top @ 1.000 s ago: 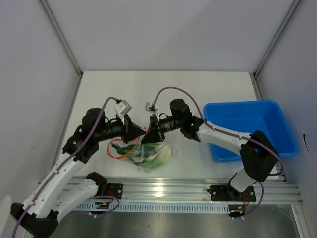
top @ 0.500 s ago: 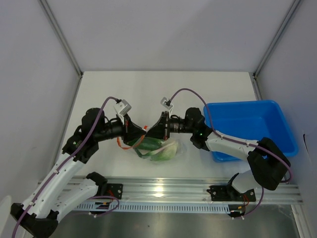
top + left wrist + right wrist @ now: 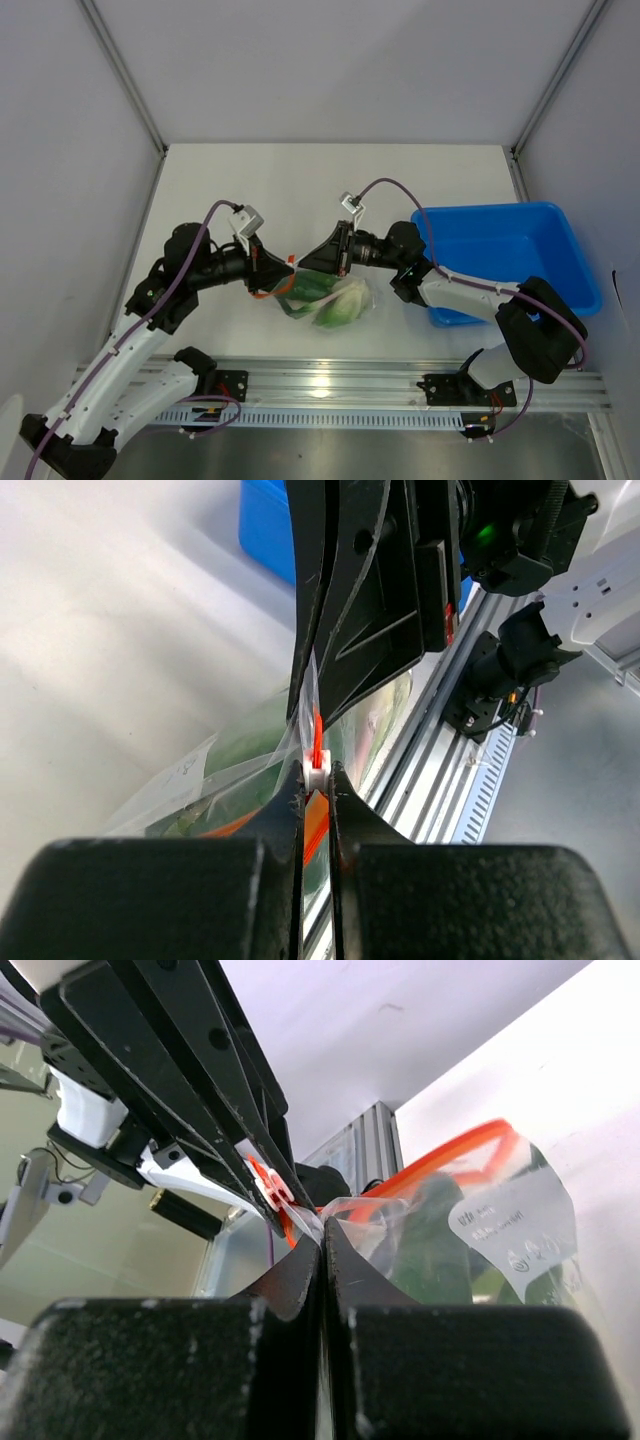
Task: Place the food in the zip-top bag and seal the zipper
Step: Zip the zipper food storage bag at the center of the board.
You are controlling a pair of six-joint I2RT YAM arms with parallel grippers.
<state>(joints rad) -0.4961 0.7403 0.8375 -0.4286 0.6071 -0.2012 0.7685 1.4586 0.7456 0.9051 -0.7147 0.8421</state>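
The zip-top bag (image 3: 345, 300) sits at the table's front middle, clear and crinkly, with the green leafy food (image 3: 338, 310) inside it. Its orange-red zipper (image 3: 283, 290) runs up to where the two grippers meet. My left gripper (image 3: 286, 264) is shut on the zipper's small white slider (image 3: 316, 772). Tip to tip with it, my right gripper (image 3: 306, 266) is shut on the clear plastic at the bag's mouth (image 3: 335, 1215). In the right wrist view the zipper (image 3: 450, 1155) arcs over the food (image 3: 435, 1245), and the white slider (image 3: 275, 1192) shows between the left fingers (image 3: 200, 1070).
A blue rectangular bin (image 3: 500, 260) stands at the right, close behind the right arm's forearm. An aluminium rail (image 3: 330, 385) runs along the near table edge. White walls enclose the table on the left, back and right.
The right gripper and the bag have shifted right. The right arm drew back toward the bin, and the orange loop that lay out to the left has been pulled in.
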